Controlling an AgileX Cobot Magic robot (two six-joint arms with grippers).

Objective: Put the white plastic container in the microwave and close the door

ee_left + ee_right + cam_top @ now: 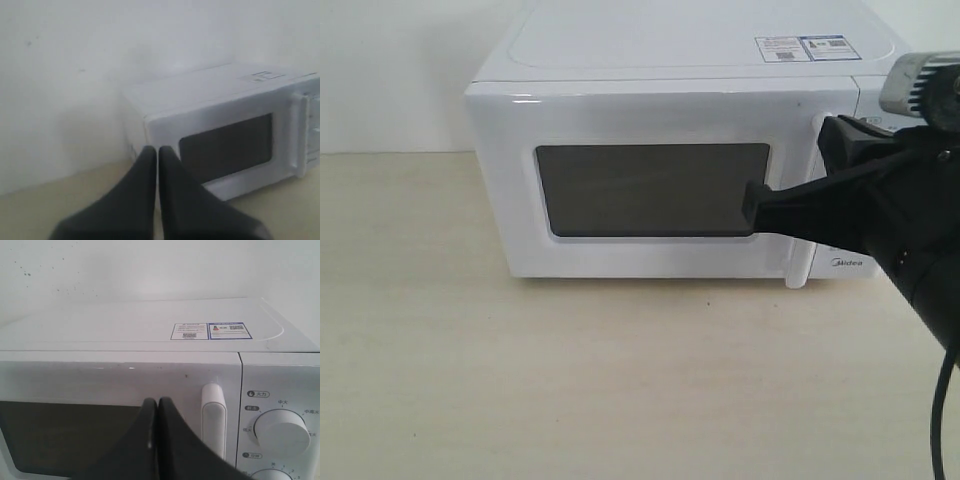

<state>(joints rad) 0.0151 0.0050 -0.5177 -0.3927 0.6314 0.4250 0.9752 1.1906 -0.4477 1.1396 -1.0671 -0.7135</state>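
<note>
The white microwave [670,60] stands on the table with its door [620,115] shut flat against the body. My right gripper [752,208] is shut with nothing in it. Its tips are at the right edge of the door's dark window [60,435], just left of the vertical white handle [214,415]. My left gripper [157,150] is also shut and empty. It hangs in the air well off the microwave's [225,115] left front corner and does not show in the exterior view. The white plastic container is out of view.
Two round white knobs [281,432] sit on the control panel right of the handle. Stickers [802,47] lie on the microwave's top. The pale wooden table [570,380] spreads in front, with a white wall [75,75] behind.
</note>
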